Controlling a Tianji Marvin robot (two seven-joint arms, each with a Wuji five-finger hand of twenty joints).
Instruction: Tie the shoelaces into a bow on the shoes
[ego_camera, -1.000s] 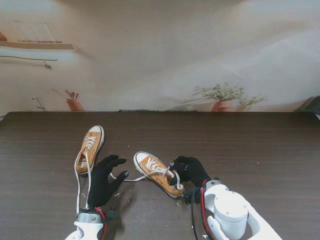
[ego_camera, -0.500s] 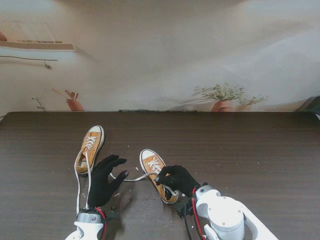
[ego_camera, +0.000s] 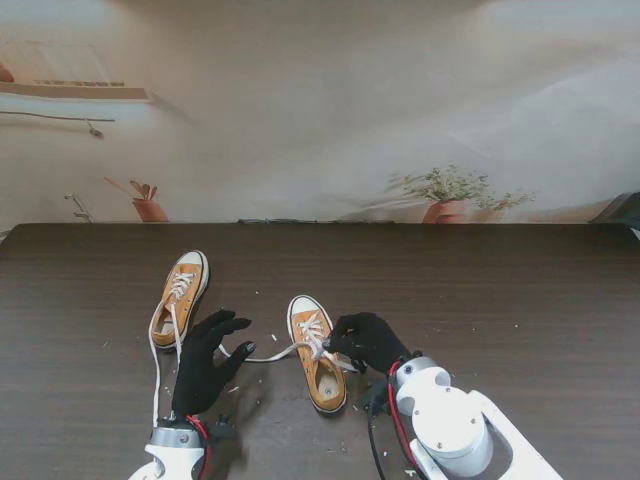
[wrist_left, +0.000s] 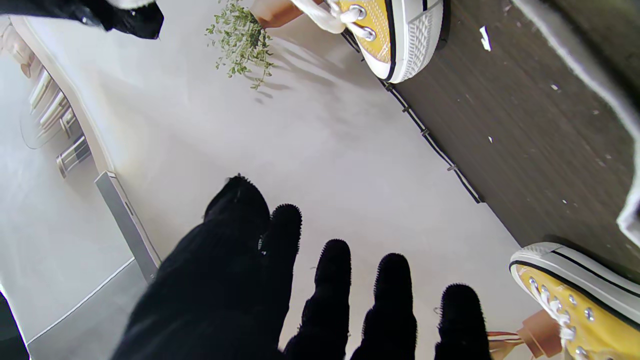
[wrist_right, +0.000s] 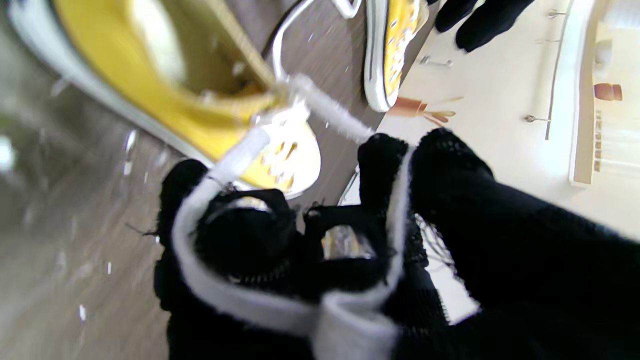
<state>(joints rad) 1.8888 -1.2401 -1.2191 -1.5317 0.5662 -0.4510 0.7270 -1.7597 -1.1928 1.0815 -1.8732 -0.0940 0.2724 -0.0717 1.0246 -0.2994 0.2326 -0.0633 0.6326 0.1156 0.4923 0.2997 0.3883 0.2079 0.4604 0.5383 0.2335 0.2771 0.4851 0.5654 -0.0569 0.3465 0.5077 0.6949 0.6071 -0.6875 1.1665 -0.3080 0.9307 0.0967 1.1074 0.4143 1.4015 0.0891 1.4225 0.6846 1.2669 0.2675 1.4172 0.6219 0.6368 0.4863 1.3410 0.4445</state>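
We find no readable brand, label or writing on either shoe.

The near shoe (ego_camera: 318, 352) is a yellow canvas low-top with a white rubber sole, white toe cap and white lace (ego_camera: 268, 356). It lies on the dark wood-grain table (ego_camera: 520, 300), near our edge and slightly left of centre, toe pointing far. One lace end runs left across the table toward the left hand (ego_camera: 205, 362). In the right wrist view this shoe (wrist_right: 165, 95) is blurred, and the lace (wrist_right: 260, 305) is flat, white and fuzzy.

The right hand (ego_camera: 365, 340), in a black glove, sits just right of the near shoe at its eyelets. Its fingers (wrist_right: 380, 165) are curled around the lace, which wraps across them.

The left hand, also black-gloved, is held above the table left of the near shoe, fingers (wrist_left: 330, 280) spread and gripping nothing.

The far shoe (ego_camera: 180, 297) matches the first. It lies farther left and farther from us, toe pointing far, with its laces (ego_camera: 156, 375) trailing toward us past the left hand.

Small pale flecks (ego_camera: 330, 402) are scattered on the table.
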